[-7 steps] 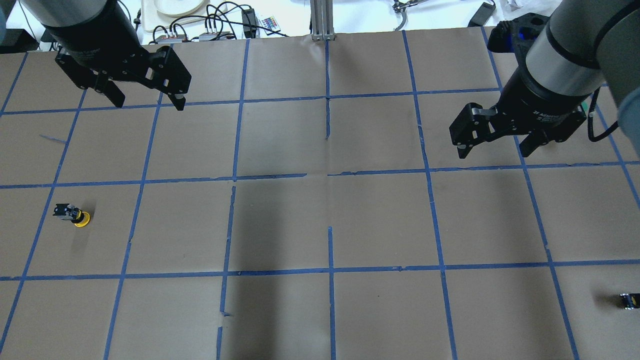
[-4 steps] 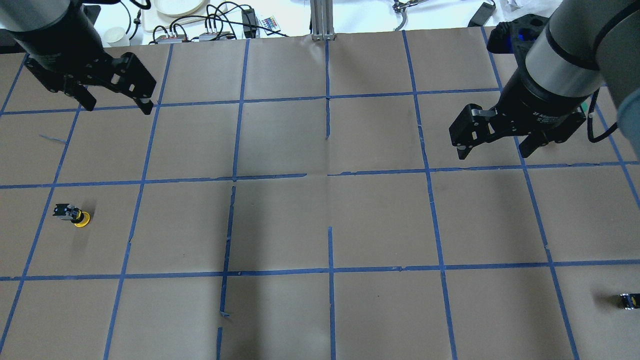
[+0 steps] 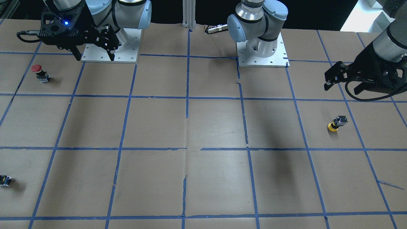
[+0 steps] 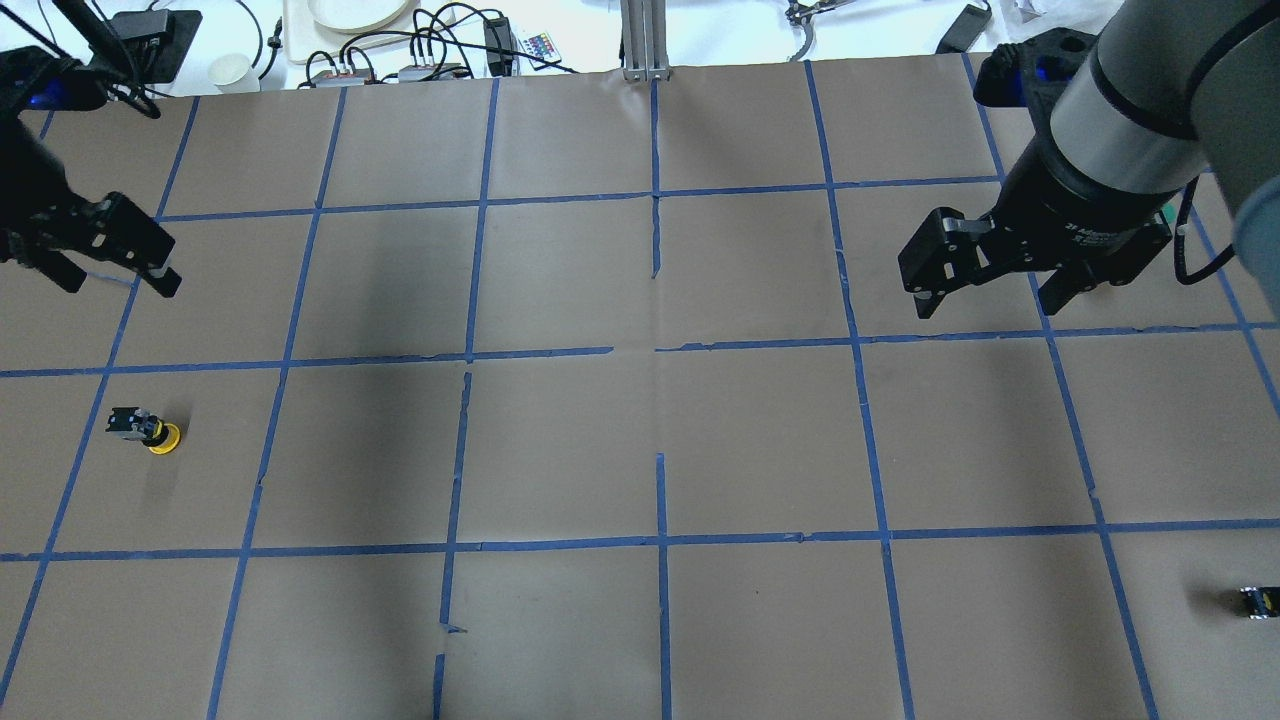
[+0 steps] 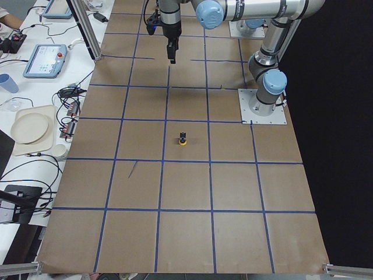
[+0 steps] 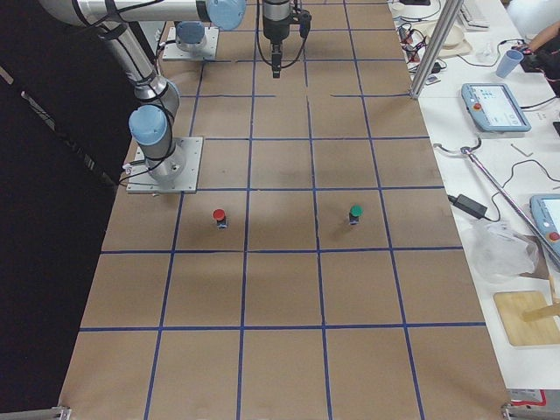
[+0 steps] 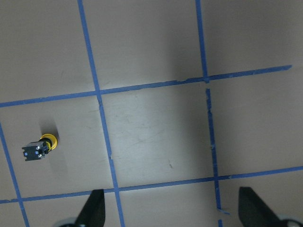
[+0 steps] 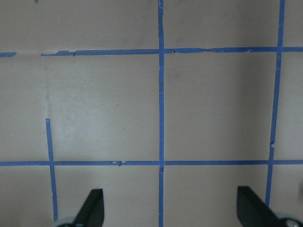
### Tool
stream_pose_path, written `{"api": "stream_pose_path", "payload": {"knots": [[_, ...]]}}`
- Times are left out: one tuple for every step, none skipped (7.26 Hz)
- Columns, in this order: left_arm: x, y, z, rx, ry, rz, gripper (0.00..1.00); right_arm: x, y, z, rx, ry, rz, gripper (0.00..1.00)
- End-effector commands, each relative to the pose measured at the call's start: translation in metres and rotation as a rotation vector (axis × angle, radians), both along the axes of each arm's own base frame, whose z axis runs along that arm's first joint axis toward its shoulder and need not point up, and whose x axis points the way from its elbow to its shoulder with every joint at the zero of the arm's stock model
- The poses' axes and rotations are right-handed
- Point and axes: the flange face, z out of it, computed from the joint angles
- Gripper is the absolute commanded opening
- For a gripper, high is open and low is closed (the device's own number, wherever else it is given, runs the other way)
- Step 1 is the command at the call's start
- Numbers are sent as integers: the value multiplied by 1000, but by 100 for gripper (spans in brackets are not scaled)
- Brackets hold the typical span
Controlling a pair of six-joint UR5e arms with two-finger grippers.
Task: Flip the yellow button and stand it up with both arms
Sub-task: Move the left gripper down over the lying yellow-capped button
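Observation:
The yellow button rests on the brown paper at the table's left, its yellow cap down and its black-and-grey body up. It also shows in the front view, the left side view and the left wrist view. My left gripper is open and empty, above the table, farther from the robot than the button; it shows in the front view too. My right gripper is open and empty over the table's right part, far from the button.
A red-capped button stands near the right arm's base. Its body shows at the right edge of the overhead view, its cap cut off by the picture's edge. Blue tape lines grid the paper. Cables and boxes and a metal post sit beyond the far edge.
My left gripper has moved left and nearer to the robot in the overhead view, closer to the yellow button. The right gripper and the button have stayed put.

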Motion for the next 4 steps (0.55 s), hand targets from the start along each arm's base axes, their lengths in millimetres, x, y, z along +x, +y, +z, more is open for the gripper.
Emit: {"api": "stream_pose_path", "payload": {"knots": [[63,11,-48,-76,-41,30,100,0,1,0,1,0,-3,100],[69,12,-67,-92,-57,62,100,0,1,0,0,2,0,100],[76,9,-92,-56,-36,104,99,0,0,0,1,2,0,100],[96,10,-105,-49,-29,155,99,-1,0,0,3,3,-1,100]]}}
